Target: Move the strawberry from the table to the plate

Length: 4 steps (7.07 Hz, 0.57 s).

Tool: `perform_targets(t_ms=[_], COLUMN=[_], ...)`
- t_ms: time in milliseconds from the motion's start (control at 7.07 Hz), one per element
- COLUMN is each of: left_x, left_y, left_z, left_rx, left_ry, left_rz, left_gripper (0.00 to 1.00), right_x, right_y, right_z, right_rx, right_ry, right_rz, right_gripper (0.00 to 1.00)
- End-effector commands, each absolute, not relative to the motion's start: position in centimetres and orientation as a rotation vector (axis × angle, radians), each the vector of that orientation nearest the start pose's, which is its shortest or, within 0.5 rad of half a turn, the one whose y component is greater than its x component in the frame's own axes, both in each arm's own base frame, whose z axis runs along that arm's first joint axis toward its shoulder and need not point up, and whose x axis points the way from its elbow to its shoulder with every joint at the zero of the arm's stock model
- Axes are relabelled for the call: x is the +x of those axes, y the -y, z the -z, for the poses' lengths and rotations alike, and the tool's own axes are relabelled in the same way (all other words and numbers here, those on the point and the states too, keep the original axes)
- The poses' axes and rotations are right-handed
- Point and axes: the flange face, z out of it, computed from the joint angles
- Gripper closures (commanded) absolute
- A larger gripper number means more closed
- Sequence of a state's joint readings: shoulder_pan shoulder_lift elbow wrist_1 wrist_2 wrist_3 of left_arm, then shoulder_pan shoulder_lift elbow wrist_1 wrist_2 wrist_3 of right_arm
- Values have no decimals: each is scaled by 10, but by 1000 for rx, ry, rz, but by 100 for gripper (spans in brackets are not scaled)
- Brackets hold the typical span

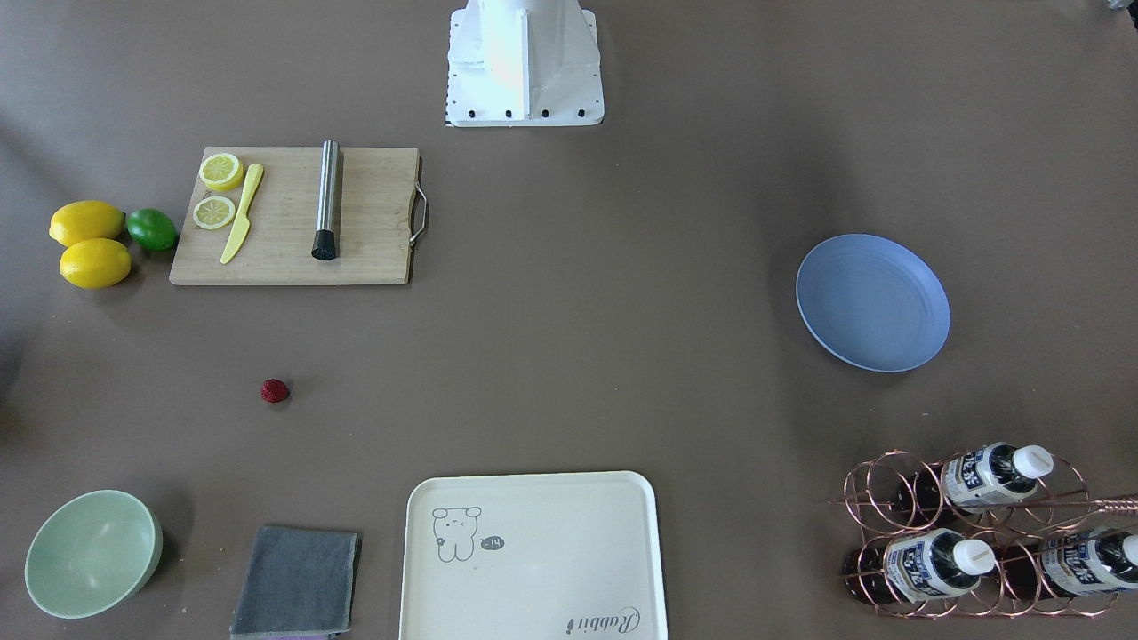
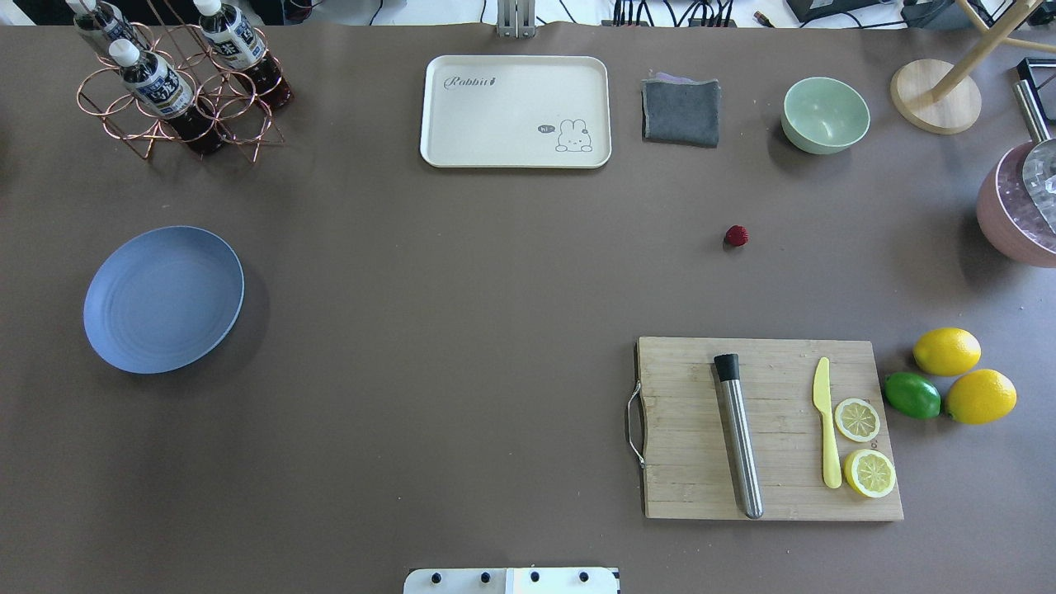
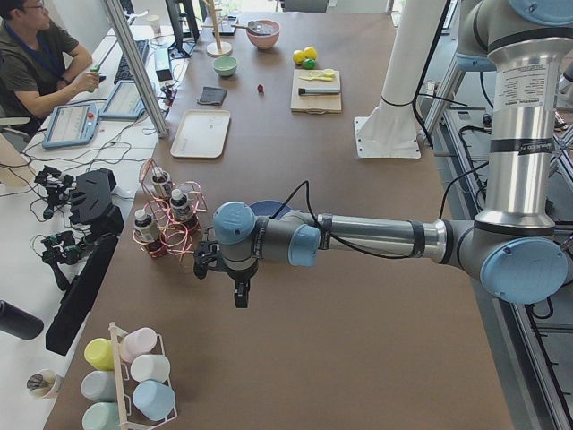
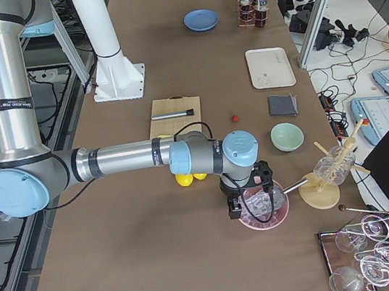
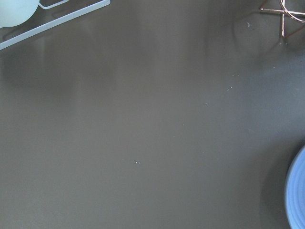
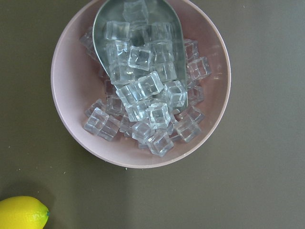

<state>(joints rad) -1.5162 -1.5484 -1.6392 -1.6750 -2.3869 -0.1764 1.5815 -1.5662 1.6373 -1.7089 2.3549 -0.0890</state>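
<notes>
The strawberry (image 1: pixel 275 390) (image 2: pixel 737 236) lies alone on the bare table (image 2: pixel 454 289), between the cutting board and the green bowl. The light-blue plate (image 1: pixel 872 302) (image 2: pixel 163 299) sits empty far across the table; its rim (image 5: pixel 298 191) shows at the left wrist view's edge. My left gripper (image 3: pixel 240 296) hangs over the table's end next to the plate. Over a pink bowl of ice cubes hangs my right gripper (image 4: pixel 233 209). Both show only in the side views, so I cannot tell whether they are open or shut.
A wooden cutting board (image 2: pixel 771 429) holds a steel muddler, a yellow knife and lemon slices; lemons and a lime (image 2: pixel 912 395) lie beside it. A cream tray (image 2: pixel 516 111), grey cloth (image 2: pixel 681 111), green bowl (image 2: pixel 825 115), bottle rack (image 2: pixel 177 82) and ice bowl (image 6: pixel 140 86) stand around. A person (image 3: pixel 40 63) sits beside the table.
</notes>
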Motion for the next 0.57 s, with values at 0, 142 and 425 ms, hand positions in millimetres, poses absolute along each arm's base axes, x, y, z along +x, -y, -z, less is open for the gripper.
perform_targets(t_ms=[0,142,425], left_x=[-34,-34,-34], left_y=[492,493,472], left_z=[-621,-617,-622], left_rx=[49,82,96], left_ry=[-827,-829,-828], left_rz=[51,39,29], left_gripper=[2,2,2], right_x=[68,68,68], right_y=[488,488,488], right_z=[-633,-632,-631], right_rx=[-16,-15,-15], right_ry=[785,785,785], right_rz=[51,50,50], right_gripper=[0,0,0])
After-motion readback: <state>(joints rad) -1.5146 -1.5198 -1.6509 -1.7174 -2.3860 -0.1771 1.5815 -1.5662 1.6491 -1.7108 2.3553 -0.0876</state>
